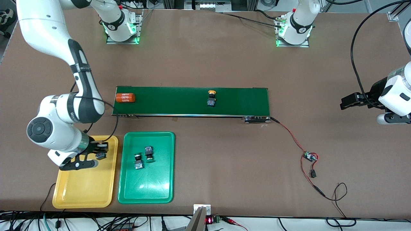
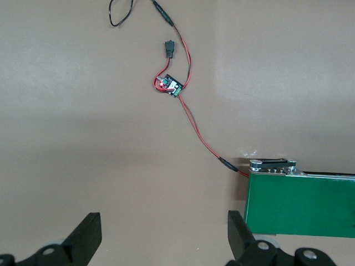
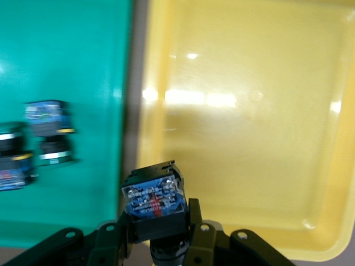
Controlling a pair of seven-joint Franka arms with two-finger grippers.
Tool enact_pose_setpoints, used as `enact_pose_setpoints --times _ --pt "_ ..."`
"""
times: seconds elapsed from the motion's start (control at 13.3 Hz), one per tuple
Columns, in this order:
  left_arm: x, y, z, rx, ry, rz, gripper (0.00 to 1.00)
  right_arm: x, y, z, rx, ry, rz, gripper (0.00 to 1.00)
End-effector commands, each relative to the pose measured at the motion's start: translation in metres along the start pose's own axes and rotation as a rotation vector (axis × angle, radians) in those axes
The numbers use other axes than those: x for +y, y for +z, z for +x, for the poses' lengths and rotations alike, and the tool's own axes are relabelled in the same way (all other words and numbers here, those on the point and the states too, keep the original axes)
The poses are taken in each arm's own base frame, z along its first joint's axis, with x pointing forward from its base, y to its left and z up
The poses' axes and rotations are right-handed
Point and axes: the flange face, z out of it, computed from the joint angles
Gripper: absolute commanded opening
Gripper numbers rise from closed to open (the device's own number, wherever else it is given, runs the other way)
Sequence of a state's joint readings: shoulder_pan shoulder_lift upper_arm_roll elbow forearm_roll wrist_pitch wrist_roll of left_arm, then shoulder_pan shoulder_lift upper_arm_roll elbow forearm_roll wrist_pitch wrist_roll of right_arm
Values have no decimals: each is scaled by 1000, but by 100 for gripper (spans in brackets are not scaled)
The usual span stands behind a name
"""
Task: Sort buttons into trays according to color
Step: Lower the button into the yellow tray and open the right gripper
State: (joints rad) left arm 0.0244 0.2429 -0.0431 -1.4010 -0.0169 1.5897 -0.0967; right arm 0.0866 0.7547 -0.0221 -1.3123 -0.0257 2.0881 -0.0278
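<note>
Here the right gripper [image 3: 161, 244] is clamped on a button [image 3: 154, 202], its black-blue body sitting between the jaws with the terminal face turned toward the wrist camera, and it hangs over the yellow tray [image 1: 86, 189]. Beside that tray lies the green tray [image 1: 146, 189], holding two buttons [image 1: 143, 156] close together. Farther from the front camera, another button with a yellow cap [image 1: 211, 98] sits on the dark-green belt [image 1: 179, 101], along with an orange cylinder [image 1: 125, 97]. The left gripper [image 2: 163, 238] waits with jaws spread wide over bare table near the belt's end, holding nothing.
</note>
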Motion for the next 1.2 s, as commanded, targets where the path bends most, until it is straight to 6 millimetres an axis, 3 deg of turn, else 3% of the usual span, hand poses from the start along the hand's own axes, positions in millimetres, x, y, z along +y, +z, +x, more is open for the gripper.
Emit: enact_pose_setpoints --times 0.0,0.15,0.23,0.3,0.45,0.75,0.98,1.13 --pt "-1 -9 -3 6 9 -7 100 31 19 4 -9 -23 -4 9" --pt "-1 -9 -3 8 9 -7 100 54 36 2 -4 -2 0 18" --pt "-1 -9 -3 8 8 -7 100 54 42 1 -10 0 0 25" --pt "-1 -9 -3 8 8 -7 100 53 45 1 -15 14 1 56" --pt "-1 -9 -3 8 9 -7 100 52 48 0 -17 17 6 69" --pt "-1 -9 -3 8 8 -7 100 51 46 0 -14 23 12 76" --pt "-1 -9 -3 8 8 -7 100 39 38 -2 -23 41 21 99" --pt "-2 -9 -2 8 8 -5 100 33 15 -18 -41 35 26 100"
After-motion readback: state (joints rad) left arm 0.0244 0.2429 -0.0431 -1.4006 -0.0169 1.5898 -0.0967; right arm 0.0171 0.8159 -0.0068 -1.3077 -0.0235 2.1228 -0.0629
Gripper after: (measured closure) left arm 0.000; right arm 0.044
